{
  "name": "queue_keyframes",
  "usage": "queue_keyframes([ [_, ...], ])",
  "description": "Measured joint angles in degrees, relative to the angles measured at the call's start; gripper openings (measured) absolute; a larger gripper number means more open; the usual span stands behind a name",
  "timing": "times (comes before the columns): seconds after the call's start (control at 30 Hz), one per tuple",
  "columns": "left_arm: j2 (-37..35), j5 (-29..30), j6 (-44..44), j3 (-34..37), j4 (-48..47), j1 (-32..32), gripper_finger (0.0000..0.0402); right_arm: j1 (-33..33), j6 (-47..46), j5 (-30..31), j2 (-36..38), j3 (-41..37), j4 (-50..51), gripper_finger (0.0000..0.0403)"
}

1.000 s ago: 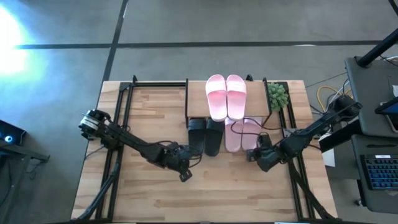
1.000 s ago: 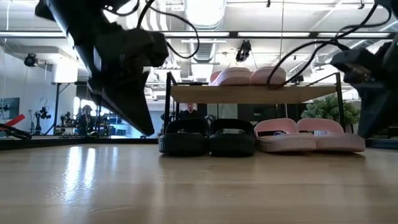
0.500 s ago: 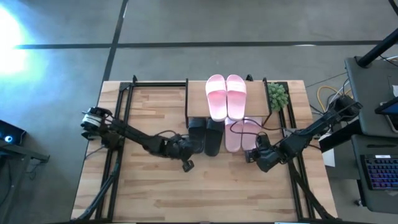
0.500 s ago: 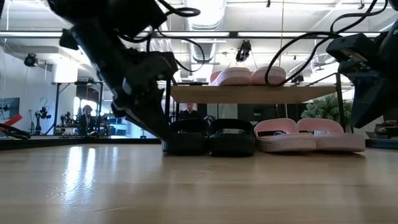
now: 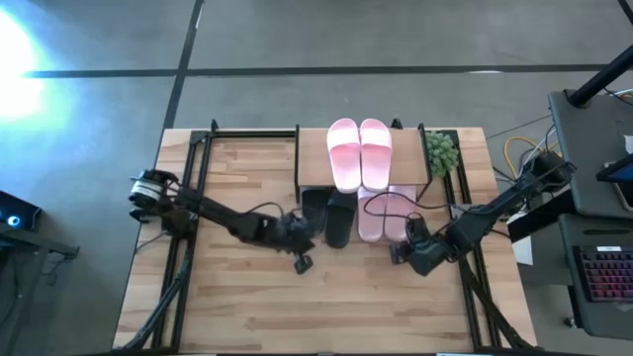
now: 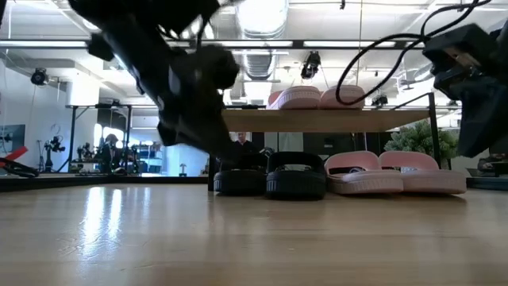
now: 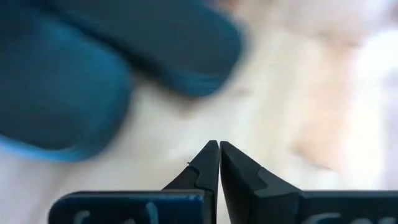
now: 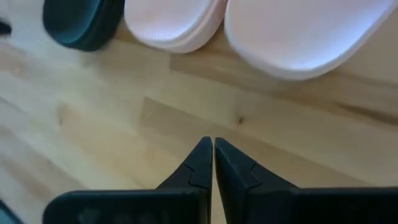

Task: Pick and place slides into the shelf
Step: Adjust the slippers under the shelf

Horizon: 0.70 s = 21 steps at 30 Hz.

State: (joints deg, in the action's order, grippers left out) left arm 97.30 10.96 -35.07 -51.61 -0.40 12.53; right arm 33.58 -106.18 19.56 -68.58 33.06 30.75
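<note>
Light-wood table (image 5: pixel 247 297), grey concrete floor (image 5: pixel 297 35) around; shelf (image 5: pixel 312 153) holding slides (image 5: pixel 359 153); left gripper (image 7: pixel 219 148), right gripper (image 8: pixel 213 146) both closed, empty.

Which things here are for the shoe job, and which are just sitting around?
For the job:
- black slides, under the shelf
- pink slides, on top of the shelf
- pink slides on the table, under the shelf
- shelf
- left tool, shut, by the black slides
- right tool, shut, near the lower pink slides

Just sitting around:
- small green plant
- keyboard
</note>
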Motion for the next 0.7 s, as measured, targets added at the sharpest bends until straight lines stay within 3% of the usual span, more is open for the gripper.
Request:
queue_keyframes([
  [0.17,0.0,1.0,4.5,0.3,7.2,3.7,0.0000,0.0,1.9,0.0,0.0,-0.6,-6.4,0.0011],
  [0.37,0.4,1.4,8.7,0.5,10.1,3.1,0.0000,-0.9,7.1,3.2,-2.4,-0.9,-13.5,0.0011],
  [0.57,7.0,-3.0,10.1,-2.2,16.9,1.3,0.0000,-1.0,9.8,3.6,-4.8,0.2,-15.9,0.0011],
  [0.7,12.1,-3.6,11.4,-6.2,15.7,1.3,0.0000,-0.9,14.6,3.6,-5.0,2.3,-16.2,0.0011],
])
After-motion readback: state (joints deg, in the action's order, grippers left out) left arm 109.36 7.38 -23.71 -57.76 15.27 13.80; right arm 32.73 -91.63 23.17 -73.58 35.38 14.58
